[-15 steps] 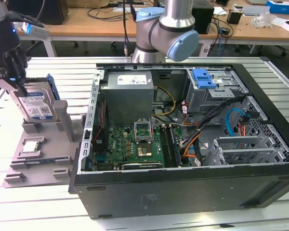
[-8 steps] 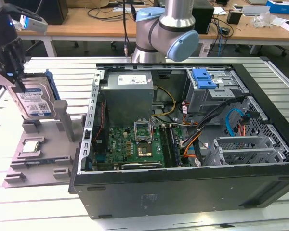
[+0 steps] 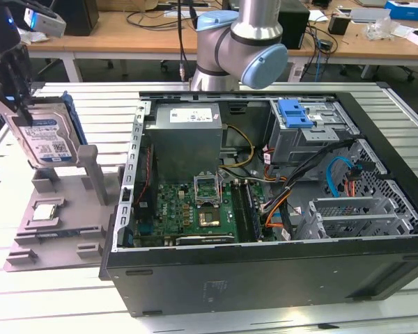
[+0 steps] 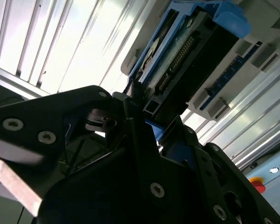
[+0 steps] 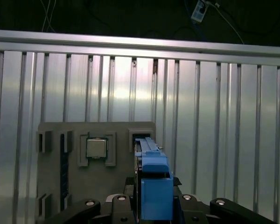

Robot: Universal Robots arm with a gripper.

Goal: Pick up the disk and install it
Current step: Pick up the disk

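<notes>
A: How do the jaws stand?

B: Clenched. The gripper (image 3: 19, 97) grasps the disk (image 3: 47, 136) by its upper end, black fingers (image 4: 130, 100) pressed on either side of the blue bracket.

A: And how is the disk held?

B: It hangs on edge, label facing the exterior camera, over the far end of the grey holder (image 3: 70, 229). In the second wrist view the disk (image 4: 177, 51) runs away from the gripper (image 4: 149, 112), its connector row in sight. In the first wrist view the disk (image 5: 151, 172) shows edge-on above the gripper (image 5: 154, 210), in line with a slot of the holder (image 5: 84, 186).

A: Does it touch that slot?

B: I cannot tell; its lower edge is near it.

A: What else lies on the holder?

B: A processor chip (image 3: 45, 212) in a square pocket near the middle, beside the disk's slot (image 5: 96, 148).

A: Further out?

B: The holder sits on the slatted metal table (image 3: 56, 306), by its edge on the exterior view's left. Just beside it lies the open computer case (image 3: 265, 278), with the motherboard (image 3: 195, 209), power supply (image 3: 188, 136) and a grey drive cage (image 3: 299, 115) with a blue latch near the case's far corner.
</notes>
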